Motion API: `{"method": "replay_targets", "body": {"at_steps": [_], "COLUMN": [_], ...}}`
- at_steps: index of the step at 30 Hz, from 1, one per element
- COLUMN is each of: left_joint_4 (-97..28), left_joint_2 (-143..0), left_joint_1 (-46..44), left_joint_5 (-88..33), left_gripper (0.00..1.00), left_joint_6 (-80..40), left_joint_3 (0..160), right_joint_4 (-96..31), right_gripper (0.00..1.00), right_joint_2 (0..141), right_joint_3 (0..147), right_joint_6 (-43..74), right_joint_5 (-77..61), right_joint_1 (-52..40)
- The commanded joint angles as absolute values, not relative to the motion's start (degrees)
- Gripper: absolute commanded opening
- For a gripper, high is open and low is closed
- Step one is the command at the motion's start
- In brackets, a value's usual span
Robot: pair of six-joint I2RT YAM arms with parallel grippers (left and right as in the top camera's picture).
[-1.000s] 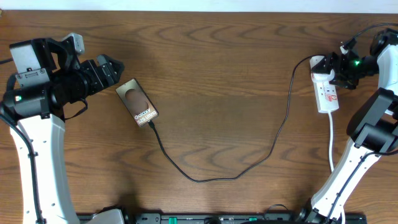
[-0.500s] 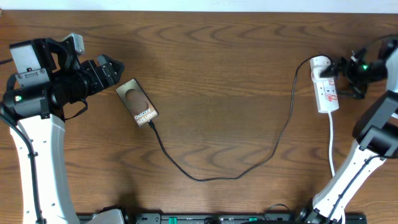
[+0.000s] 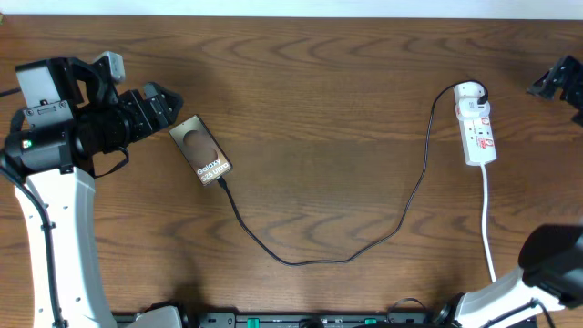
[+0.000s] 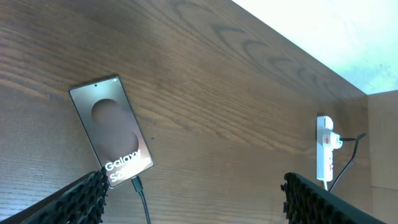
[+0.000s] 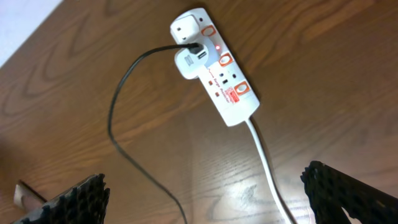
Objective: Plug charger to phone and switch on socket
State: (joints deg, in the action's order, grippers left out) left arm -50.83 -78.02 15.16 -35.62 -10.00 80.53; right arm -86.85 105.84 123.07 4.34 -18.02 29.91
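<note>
The phone lies flat at the left of the table, and it also shows in the left wrist view. The black charger cable has its tip plugged into the phone's lower end. It runs right to an adapter in the white socket strip. In the right wrist view the socket strip shows one switch mark glowing red. My left gripper is open and empty, just left of the phone. My right gripper is open and empty at the far right edge, raised away from the strip.
The strip's white lead runs toward the front edge, and it also shows in the right wrist view. The black cable loops across the middle front of the wooden table. The table's front edge is near both arms.
My right gripper has drawn back from the socket strip, moving right and up to the frame's edge. The left arm, phone and cable have not moved.
</note>
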Motion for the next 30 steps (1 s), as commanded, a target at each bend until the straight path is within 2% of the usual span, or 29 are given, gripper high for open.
{"method": "replay_targets", "body": {"at_steps": [1,30], "left_joint_4": [-50.94,-51.44], "left_joint_2": [-78.24,-77.76], "left_joint_1": [15.03,15.03], "left_joint_5": [-35.27,-33.36], "left_gripper": [0.88,0.88], "left_joint_6": [-8.6,-8.6], "left_joint_3": [80.79,80.79], "right_joint_4": [-87.02,-87.02], "right_gripper": [0.99,0.99], "right_joint_2": [103.81,103.42], "right_joint_3": [123.37,123.35], "right_joint_6": [5.96,5.96], "right_joint_5": [-16.4,-16.4], "right_joint_1": [29.26,29.26]}}
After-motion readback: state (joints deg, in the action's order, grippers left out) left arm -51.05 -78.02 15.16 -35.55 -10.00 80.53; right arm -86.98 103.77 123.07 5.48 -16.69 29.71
